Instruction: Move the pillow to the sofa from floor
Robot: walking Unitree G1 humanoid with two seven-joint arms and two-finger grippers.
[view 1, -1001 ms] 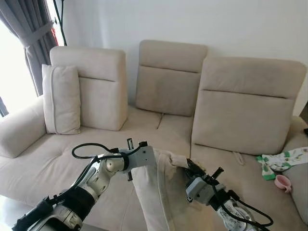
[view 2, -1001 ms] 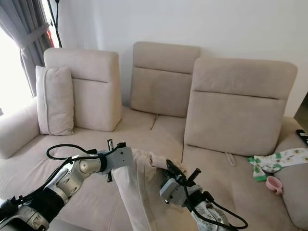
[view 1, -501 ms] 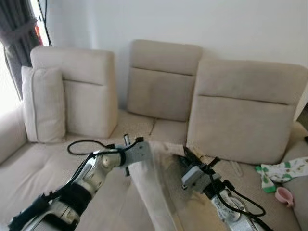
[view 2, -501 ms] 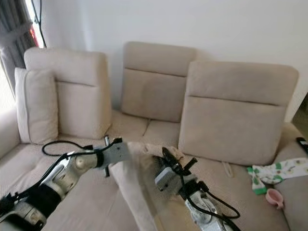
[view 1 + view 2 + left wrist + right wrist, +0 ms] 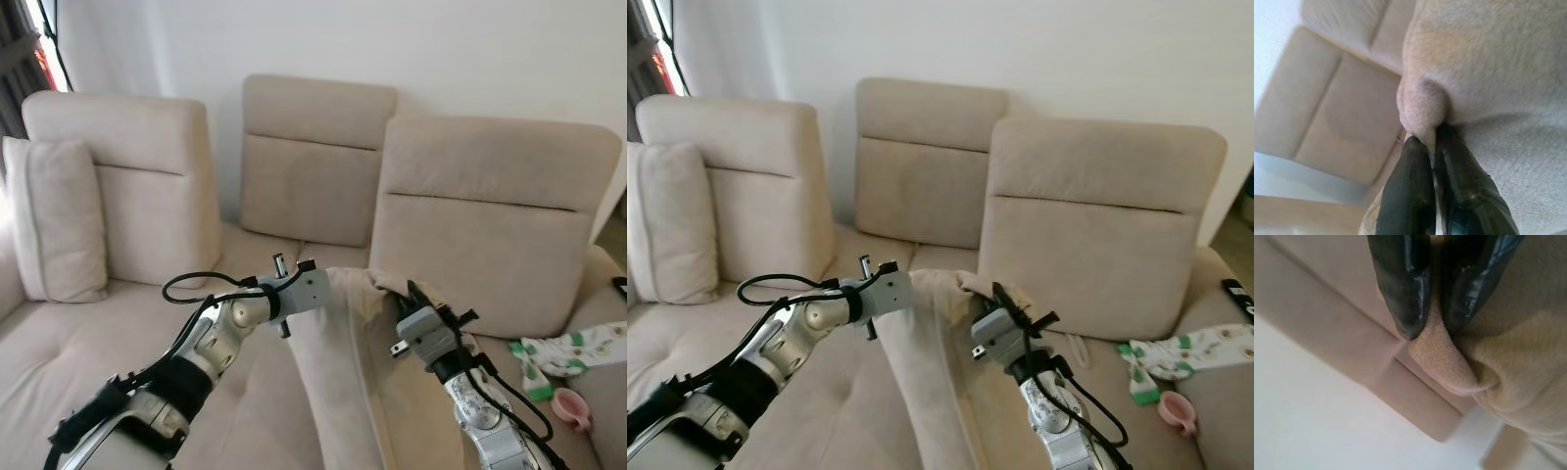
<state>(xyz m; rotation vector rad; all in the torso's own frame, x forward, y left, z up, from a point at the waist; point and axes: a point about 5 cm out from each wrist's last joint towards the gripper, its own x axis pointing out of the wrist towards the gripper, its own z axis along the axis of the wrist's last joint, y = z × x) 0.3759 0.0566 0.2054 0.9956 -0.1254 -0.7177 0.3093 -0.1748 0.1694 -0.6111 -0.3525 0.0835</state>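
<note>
Pillow [image 5: 338, 362] pinched (both corners) above sofa [image 5: 490, 211].

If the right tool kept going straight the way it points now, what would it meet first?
Probably the sofa backrest. The right tool, shut on the pillow corner, points up and away at that cushion; depth between them is unclear.

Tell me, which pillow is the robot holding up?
The beige pillow in the middle, hanging between the left pincer and right pincer, each pinching a top corner. The other pillow leans on the sofa's left backrest, untouched.
</note>
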